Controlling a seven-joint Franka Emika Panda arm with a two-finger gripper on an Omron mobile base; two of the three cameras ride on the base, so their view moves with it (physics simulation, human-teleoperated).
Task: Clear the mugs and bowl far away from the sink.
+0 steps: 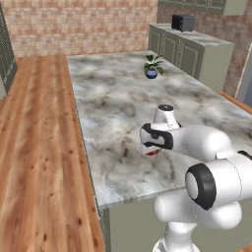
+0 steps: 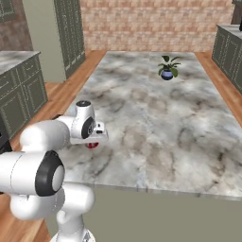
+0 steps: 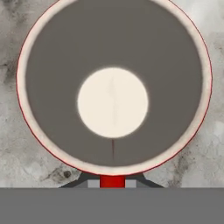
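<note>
A red mug (image 3: 113, 87) with a dark grey inside faces me straight down in the hand view, its rim almost as wide as the picture. My gripper (image 3: 112, 181) is shut on the mug's red handle at the bottom edge. From the base views, a bit of the red mug (image 1: 153, 151) (image 2: 91, 145) peeks out under the hand, low over the marble counter (image 1: 113, 103), near its front left corner. I cannot tell whether it touches the counter. The bowl and the sink are out of view.
A small blue plant pot (image 1: 152, 73) (image 2: 167, 74) stands at the far end of the counter. The counter's front edge (image 2: 156, 191) runs just before the arm. Grey-green cabinets with a dark appliance (image 1: 182, 22) stand at the back right.
</note>
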